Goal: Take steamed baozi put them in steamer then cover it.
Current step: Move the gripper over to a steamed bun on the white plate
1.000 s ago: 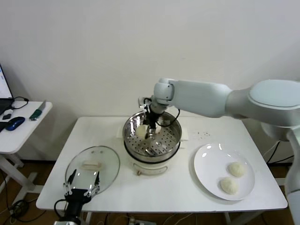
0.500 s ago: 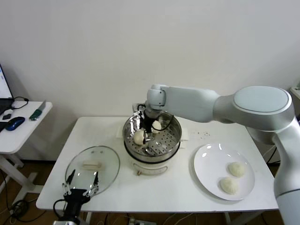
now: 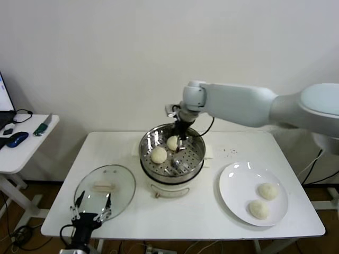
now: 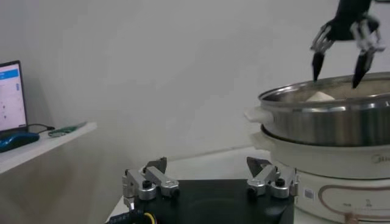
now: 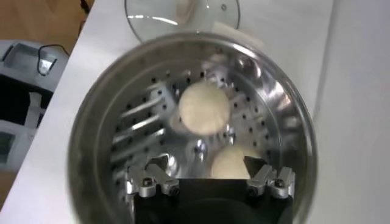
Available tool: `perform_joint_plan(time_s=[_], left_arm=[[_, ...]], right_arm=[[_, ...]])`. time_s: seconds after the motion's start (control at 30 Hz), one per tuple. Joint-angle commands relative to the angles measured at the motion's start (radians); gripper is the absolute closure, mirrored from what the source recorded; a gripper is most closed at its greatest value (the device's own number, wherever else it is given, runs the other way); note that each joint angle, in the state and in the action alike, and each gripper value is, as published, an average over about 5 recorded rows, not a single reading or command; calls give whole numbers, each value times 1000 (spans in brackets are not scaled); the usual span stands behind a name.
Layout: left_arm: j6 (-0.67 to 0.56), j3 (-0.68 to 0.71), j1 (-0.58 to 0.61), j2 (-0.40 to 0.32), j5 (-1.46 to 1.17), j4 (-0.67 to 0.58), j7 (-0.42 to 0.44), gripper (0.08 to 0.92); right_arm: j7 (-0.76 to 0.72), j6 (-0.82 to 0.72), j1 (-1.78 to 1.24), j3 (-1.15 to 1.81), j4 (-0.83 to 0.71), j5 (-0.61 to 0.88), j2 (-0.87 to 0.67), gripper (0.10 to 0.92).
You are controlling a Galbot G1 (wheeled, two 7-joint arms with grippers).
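Two smooth cream-white baozi [image 3: 159, 154] sit in the shiny perforated steamer [image 3: 197, 156] (two more on the right plate [image 3: 237, 186]), right gripper [image 3: 181, 138] open above, left gripper [image 3: 91, 210] open near the lid [image 3: 105, 189].

place: lab-style test room | evidence: bare white wall [image 3: 95, 53]; plain white table [image 3: 185, 217] holding a cooking setup; side desk [image 3: 24, 145] with a monitor [image 4: 12, 94], a blue mouse [image 3: 17, 138] and loose cables [image 3: 24, 114]
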Motion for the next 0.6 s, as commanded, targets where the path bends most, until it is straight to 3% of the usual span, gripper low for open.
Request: perform_joint_plan(time_s=[0.03, 0.3, 0.6], left_arm=[[2, 2, 2, -6, 5, -3, -1, 177], [9, -11, 13, -17, 7, -13, -17, 177], [14, -12, 12, -21, 21, -7, -19, 177]], right_arm=[[-54, 17, 143, -65, 251, -81, -333, 203], [-66, 27, 83, -91, 415, -250, -623, 203], [-84, 60, -124, -37, 444, -486, -768, 203]])
